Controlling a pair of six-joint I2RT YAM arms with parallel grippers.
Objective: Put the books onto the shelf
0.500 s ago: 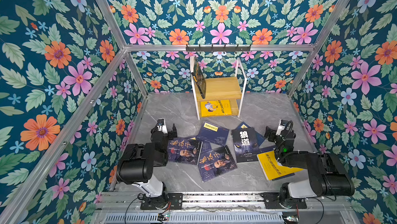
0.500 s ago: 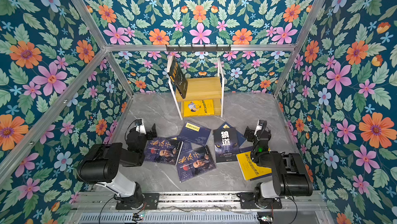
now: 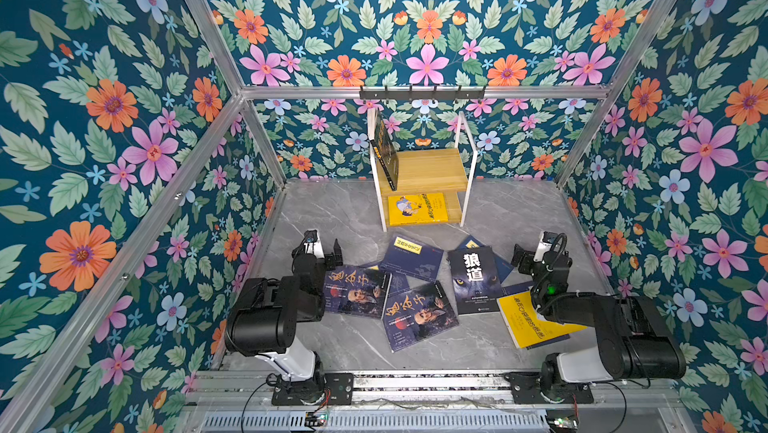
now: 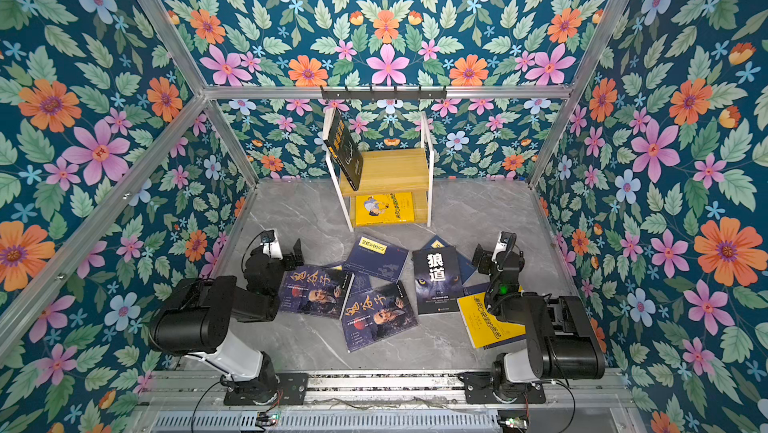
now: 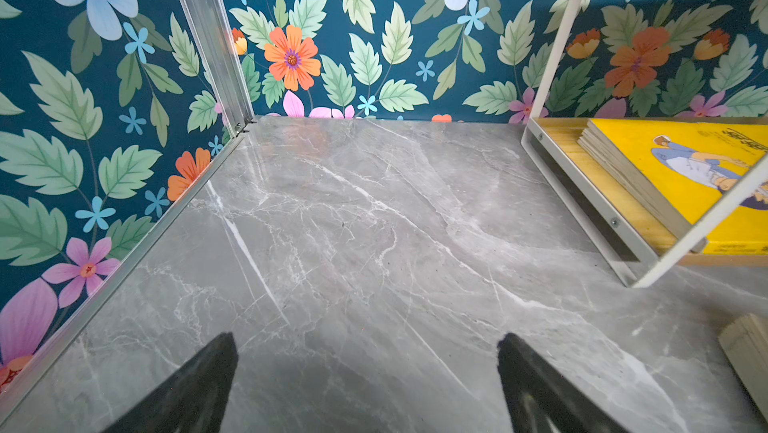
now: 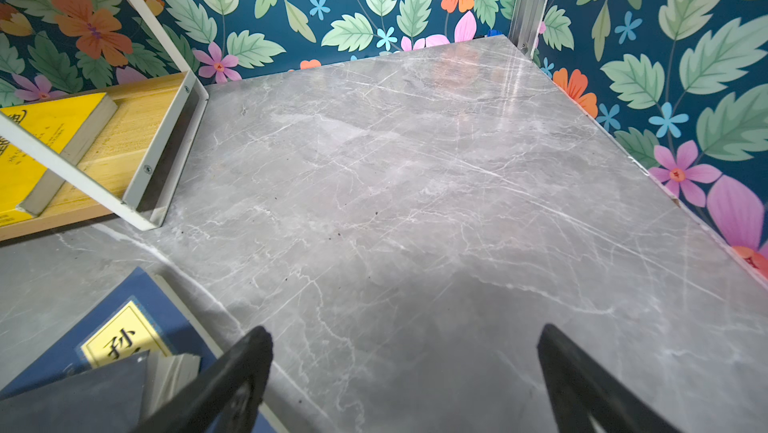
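Right wrist view shows the right gripper [image 6: 405, 331] with its jaws spread wide and holding nothing, above the bare grey marble tabletop [image 6: 415, 181]. The corner of a navy book [image 6: 120, 339] with a yellow title label lies off to one side of the jaws, not between them. The left gripper [image 5: 365, 339] is likewise released and empty over marble.

In both top views, thin glossy paperbacks lie flat and partly overlapping between the two arms. The wolf book [image 3: 476, 281] sits just inward of the right gripper, with its long axis running roughly toward the shelf [image 3: 432, 169], so the right arm is nearer to it. The left face book [image 3: 357, 291] lies just inward of the left jaws, toward the middle of the table. A loose yellow book [image 3: 523, 323] is partly hidden under the right arm.

The shelf is pale wood boards in a thin white frame. A dark book [image 3: 384, 152] leans tilted on its upper board and a shelved yellow book [image 3: 417, 208] lies flat on the lower one. Flat covers on slick stone probably offer little edge to pinch, and an overlapped corner looks easiest.
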